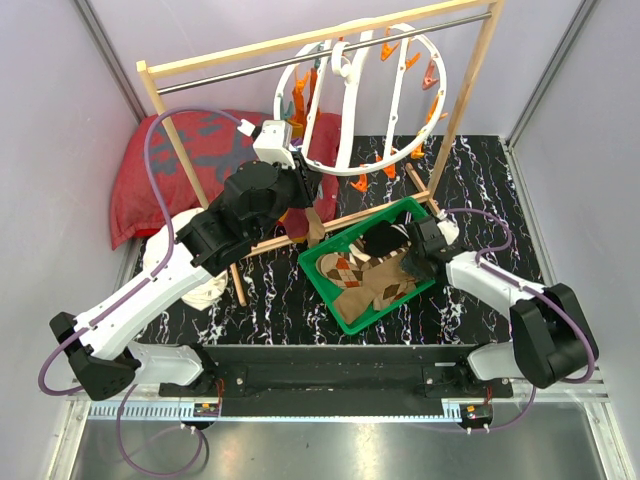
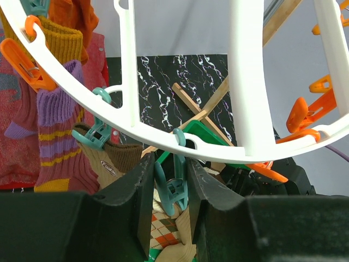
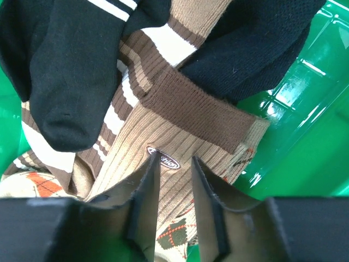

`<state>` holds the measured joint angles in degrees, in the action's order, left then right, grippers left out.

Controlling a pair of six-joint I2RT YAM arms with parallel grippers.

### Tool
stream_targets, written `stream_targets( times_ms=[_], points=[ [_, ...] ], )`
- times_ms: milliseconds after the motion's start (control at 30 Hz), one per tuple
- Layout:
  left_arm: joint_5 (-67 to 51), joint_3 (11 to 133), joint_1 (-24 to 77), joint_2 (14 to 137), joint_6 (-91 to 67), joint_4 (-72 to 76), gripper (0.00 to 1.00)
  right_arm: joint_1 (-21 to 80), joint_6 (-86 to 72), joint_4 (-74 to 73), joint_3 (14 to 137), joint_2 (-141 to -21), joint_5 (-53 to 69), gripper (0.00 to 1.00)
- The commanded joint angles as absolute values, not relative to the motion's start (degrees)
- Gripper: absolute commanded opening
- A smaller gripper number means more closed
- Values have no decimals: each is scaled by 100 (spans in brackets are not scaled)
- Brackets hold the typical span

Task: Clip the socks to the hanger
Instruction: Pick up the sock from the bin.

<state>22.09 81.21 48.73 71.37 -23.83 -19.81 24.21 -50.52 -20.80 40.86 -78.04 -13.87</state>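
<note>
While the teal clip [image 2: 172,192] is pinched by the left gripper [image 2: 169,164], the argyle sock [image 2: 165,225] beneath may be dropped; the right gripper [image 3: 174,161] is held narrow over the tan sock [image 3: 139,134], and a grip cannot be told

So the right gripper [image 3: 175,164] is sitting right down on a tan ribbed sock [image 3: 147,131] with a brown cuff [image 3: 196,106], fingers close together either side of a strip of it, though I honestly can't tell if they've got hold of it. One black sock [image 3: 65,71] flops over a striped one on the left and another black sock [image 3: 256,49] is top right. A bit of argyle sock [image 3: 41,183] peeks out lower left, all in a green bin [image 3: 305,136].
</note>
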Motion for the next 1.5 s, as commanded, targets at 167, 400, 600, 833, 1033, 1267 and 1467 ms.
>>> stream_targets(
  times_ms=[167, 400, 600, 833, 1033, 1267, 1467],
  points=[
    [2215, 8279, 4896, 7022, -2408, -1696, 0, 2382, -5186, -1776, 4324, -8235, -1503, 46],
    [2197, 8262, 4896, 7014, -2408, -1705, 0, 2382, -5045, -1714, 4359, -8306, -1407, 21],
    [2215, 8288, 4896, 7014, -2373, -1679, 0, 2373, -4204, -1854, 4350, -7525, -1398, 0],
    [2206, 8332, 4896, 6996, -2329, -1679, 0, 2382, -2727, -1969, 4456, -6541, -801, 0],
    [2215, 8437, 4896, 7013, -2294, -1644, 0, 2750, -1118, -1802, 4693, -5627, -141, 0],
    [2083, 8613, 4896, 7005, -2382, -1714, 0, 3910, 639, -1609, 4860, -5010, -176, 0],
    [1995, 8684, 4896, 6996, -2382, -1723, 0, 4543, 1334, -1591, 5124, -4895, -88, 0]
  ],
)
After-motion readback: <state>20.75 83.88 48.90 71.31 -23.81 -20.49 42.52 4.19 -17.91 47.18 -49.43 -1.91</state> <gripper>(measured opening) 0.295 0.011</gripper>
